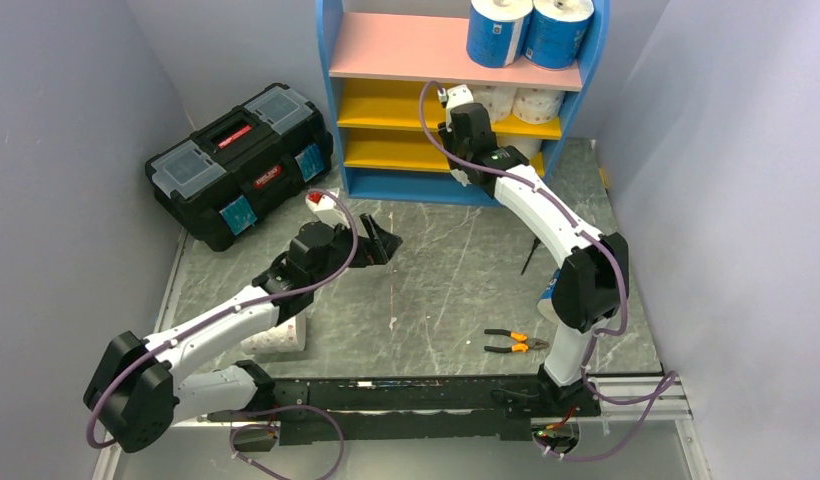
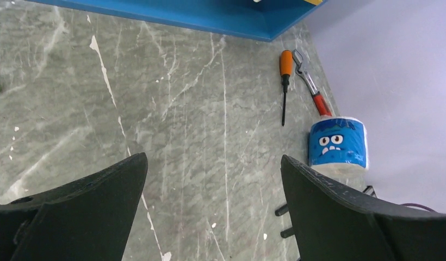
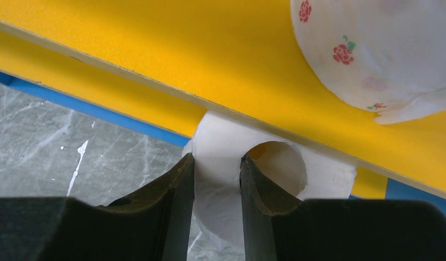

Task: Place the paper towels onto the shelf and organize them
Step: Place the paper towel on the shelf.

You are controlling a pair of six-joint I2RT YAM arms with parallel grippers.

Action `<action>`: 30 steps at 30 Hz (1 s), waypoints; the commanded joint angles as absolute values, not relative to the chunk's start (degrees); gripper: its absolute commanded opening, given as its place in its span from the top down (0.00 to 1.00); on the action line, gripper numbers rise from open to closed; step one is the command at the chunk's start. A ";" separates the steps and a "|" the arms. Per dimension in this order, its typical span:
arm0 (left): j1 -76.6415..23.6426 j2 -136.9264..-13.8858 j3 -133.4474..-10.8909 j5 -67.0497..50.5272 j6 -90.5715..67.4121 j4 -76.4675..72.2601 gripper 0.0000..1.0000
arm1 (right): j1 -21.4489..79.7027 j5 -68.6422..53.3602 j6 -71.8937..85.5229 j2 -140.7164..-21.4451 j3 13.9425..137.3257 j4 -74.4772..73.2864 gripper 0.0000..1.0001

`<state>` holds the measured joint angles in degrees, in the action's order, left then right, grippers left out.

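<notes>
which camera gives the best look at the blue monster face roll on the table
Left wrist: the blue monster-face roll sits in full view, unobstructed, its face toward the camera. Top external shows only a blue sliver of it behind the right arm. Right wrist does not show it.

At back of counter (image 1: 426, 290), shelf (image 1: 329, 60), with toolbox (image 1: 241, 165) to its left. On shelf's right end, top-board rolls (image 1: 498, 32) above middle-board rolls (image 1: 538, 103). Near front right, pliers (image 1: 511, 342); near front left, lone roll (image 1: 281, 338).

Robot lab cell, grey walls (image 1: 56, 150), toolbox (image 1: 241, 165)
</notes>
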<state>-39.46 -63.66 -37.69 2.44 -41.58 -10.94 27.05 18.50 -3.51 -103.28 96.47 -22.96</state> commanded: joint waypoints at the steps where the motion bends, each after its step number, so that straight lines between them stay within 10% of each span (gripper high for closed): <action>1: -39.54 -65.53 -41.20 4.03 -38.03 -16.94 0.00 | 26.00 18.38 -3.37 -104.45 99.08 -17.79 0.83; 30: -39.18 -110.77 -59.95 -5.69 -21.96 -72.73 0.05 | 24.81 17.99 -1.74 -107.07 102.41 -18.73 0.79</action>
<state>-39.22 -107.59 -54.96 -3.90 -24.34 -62.19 26.50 18.15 -3.40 -105.25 98.89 -22.39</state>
